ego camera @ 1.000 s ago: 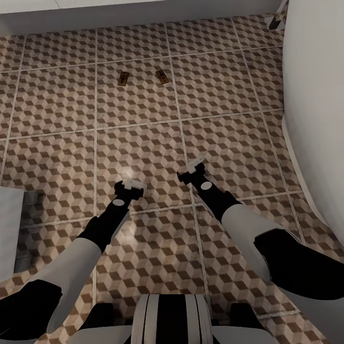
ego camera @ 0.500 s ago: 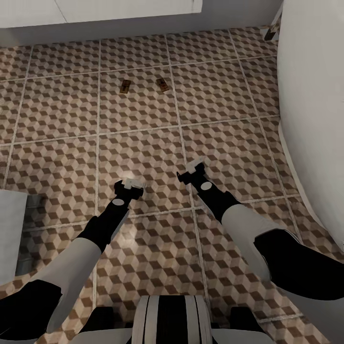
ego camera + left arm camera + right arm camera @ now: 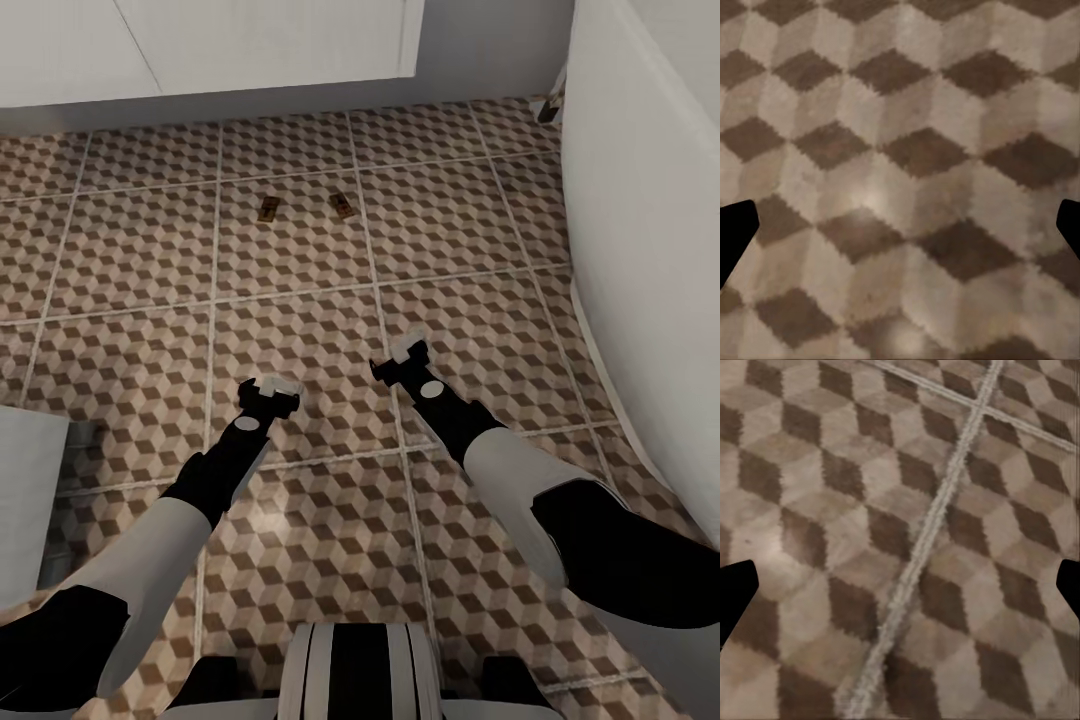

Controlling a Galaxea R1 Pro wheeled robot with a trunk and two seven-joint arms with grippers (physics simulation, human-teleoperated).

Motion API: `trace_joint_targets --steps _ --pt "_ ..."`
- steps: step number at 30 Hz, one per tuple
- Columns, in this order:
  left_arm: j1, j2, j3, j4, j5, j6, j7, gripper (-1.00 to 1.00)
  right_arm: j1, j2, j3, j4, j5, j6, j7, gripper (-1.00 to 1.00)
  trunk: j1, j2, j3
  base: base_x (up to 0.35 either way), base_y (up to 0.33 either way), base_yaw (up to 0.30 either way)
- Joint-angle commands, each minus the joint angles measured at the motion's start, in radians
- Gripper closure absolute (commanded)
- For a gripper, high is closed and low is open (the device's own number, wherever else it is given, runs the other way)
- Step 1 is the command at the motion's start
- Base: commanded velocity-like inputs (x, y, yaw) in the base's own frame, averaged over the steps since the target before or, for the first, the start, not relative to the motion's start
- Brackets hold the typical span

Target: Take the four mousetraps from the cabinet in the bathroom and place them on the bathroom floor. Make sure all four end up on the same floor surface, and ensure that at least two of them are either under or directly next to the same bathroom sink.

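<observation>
Nothing readable here, honestly. No words, numbers or logos on the cube-patterned bathroom floor (image 3: 300, 310), and the two mousetraps (image 3: 268, 209) lying on it are too small to make out any print. The white panels along the far wall are blank too.

open bathroom floor (image 3: 300, 300), white bathtub (image 3: 640, 250) right
</observation>
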Motion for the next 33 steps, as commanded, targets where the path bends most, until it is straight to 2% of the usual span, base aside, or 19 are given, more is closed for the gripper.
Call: trace_joint_targets --steps 1,20,33 --pt "0.0 0.001 -0.003 -0.001 -0.008 0.007 0.005 -1.0 -0.001 0.0 -0.001 0.001 0.009 -0.003 -0.003 -1.0 0.0 0.0 0.004 0.0 0.0 0.0" --pt "0.002 0.004 -0.003 -0.001 -0.006 0.005 0.004 -1.0 0.008 0.0 0.0 0.001 0.008 -0.005 -0.003 -1.0 -0.009 0.005 0.077 0.0 0.0 0.0" --pt "0.039 0.005 -0.003 0.026 -0.001 -0.003 0.004 -1.0 0.048 0.0 0.0 0.014 0.008 -0.074 -0.002 -1.0 -0.015 0.008 0.127 0.0 0.0 0.0"
